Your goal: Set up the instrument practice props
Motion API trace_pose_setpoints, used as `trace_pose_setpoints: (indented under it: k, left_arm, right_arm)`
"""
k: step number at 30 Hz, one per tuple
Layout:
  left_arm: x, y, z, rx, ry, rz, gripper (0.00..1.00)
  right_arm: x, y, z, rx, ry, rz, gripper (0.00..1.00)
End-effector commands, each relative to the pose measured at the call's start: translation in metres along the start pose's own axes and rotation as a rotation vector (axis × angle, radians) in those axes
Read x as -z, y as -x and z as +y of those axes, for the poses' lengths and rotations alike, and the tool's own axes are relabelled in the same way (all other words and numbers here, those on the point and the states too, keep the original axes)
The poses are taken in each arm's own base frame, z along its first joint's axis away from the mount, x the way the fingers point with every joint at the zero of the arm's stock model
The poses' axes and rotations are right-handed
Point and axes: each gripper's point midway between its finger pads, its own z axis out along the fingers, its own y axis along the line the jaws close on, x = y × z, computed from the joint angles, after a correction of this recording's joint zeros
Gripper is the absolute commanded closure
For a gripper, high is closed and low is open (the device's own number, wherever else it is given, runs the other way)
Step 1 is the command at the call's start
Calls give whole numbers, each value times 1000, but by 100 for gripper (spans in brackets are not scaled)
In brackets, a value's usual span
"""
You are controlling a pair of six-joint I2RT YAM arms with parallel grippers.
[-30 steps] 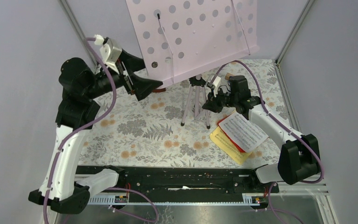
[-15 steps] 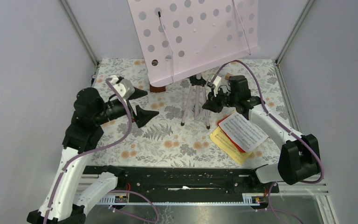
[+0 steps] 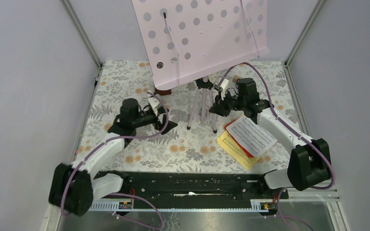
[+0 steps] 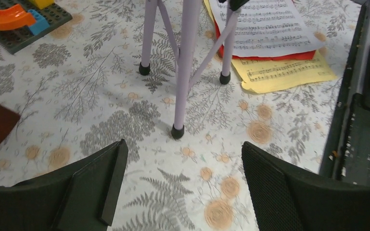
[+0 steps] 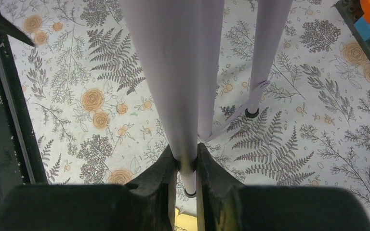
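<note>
the lilac tripod (image 4: 185,62) looks light, stiff but top-heavy, best held on 1 leg, where the right claw (image 5: 187,166) clamps it; the left claw (image 4: 180,161) gapes empty.

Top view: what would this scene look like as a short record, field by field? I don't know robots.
panel: pale pink, perforated, tilted, above the tripod
tripod: lilac, feet on the floral cloth
sheet music: white page over red and yellow ones, flat on the cloth, right of the tripod
left gripper: open, empty, low over the cloth near a tripod foot
right gripper: shut on a tripod leg
blocks: orange, blue and yellow on a dark base, untouched
</note>
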Motion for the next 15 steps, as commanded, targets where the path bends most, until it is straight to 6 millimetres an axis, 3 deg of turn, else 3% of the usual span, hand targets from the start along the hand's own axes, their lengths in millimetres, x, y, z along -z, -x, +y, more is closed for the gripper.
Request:
trace_pose_setpoints:
  k: [1, 8, 15]
  left_arm:
    - [-42, 40, 20, -150, -22, -142, 8]
    - [-113, 8, 23, -131, -96, -74, 10]
    - [-149, -9, 23, -104, -107, -89, 19]
  right_arm:
    - [4, -53, 24, -225, 45, 168, 100]
    - [2, -52, 23, -234, 42, 158, 100]
    - [1, -52, 22, -242, 45, 158, 100]
